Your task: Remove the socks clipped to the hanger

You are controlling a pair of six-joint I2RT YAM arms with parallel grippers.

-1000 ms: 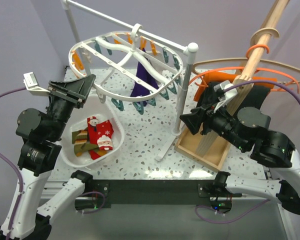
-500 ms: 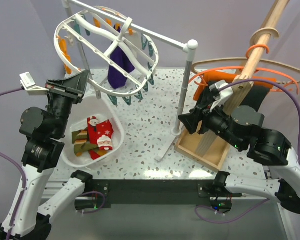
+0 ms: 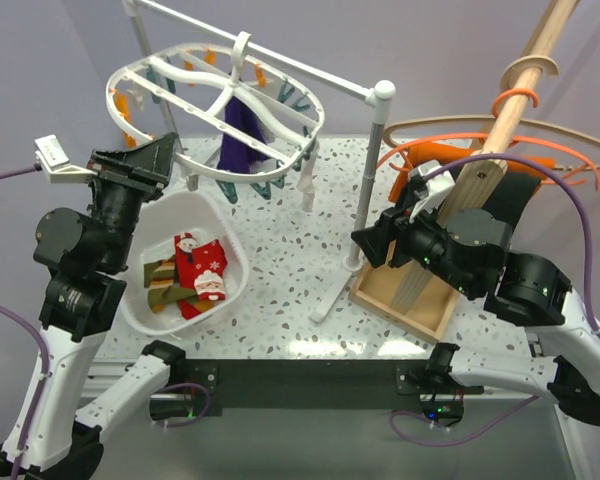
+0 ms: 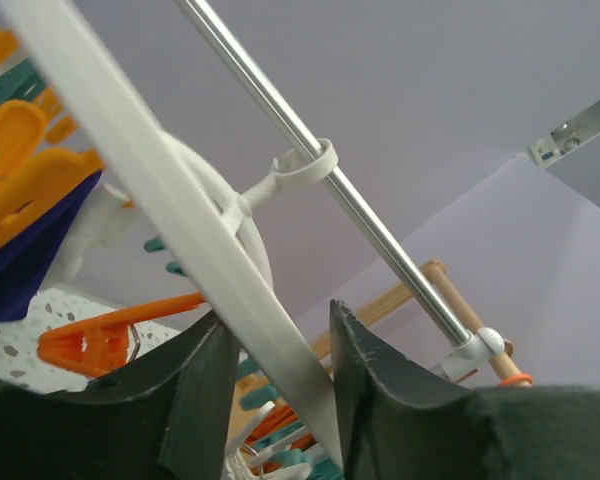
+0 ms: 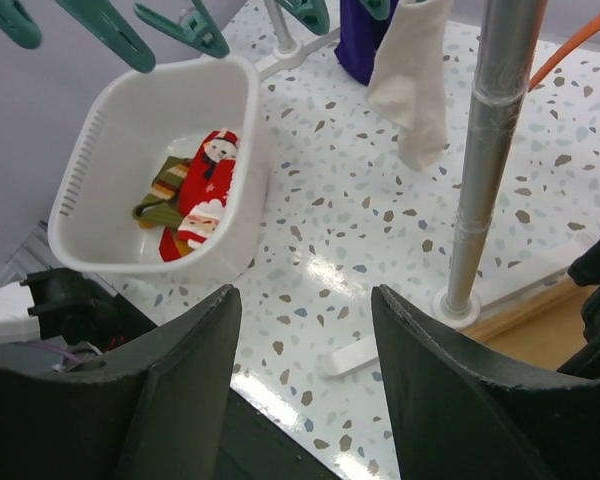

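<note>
The white oval hanger (image 3: pixel 212 112) hangs level from the steel rail by its hook (image 4: pixel 305 165). A dark purple sock (image 3: pixel 242 135) and a white sock (image 5: pixel 410 90) are clipped under it. My left gripper (image 3: pixel 158 155) stands open at the hanger's near-left rim. That rim (image 4: pixel 130 160) runs slanted between its fingers, with gaps showing on both sides. Red Christmas socks (image 3: pixel 202 270) and brown-olive striped socks (image 3: pixel 163 283) lie in the white basin (image 3: pixel 230 235). My right gripper (image 3: pixel 370 243) is open and empty, high over the table beside the rack's post.
The drying rack's steel rail (image 3: pixel 280 60) and upright post (image 3: pixel 372 170) cross the middle, with the post's foot (image 5: pixel 458 305) on the speckled table. A wooden box with a slanted pole (image 3: pixel 410 290) and thin orange and wooden hangers (image 3: pixel 520 140) stand at the right.
The hanger slid left along the rail, tipped up steeply half a second ago, and now hangs level. The left gripper's jaws have widened around the rim. The right arm shifted slightly left.
</note>
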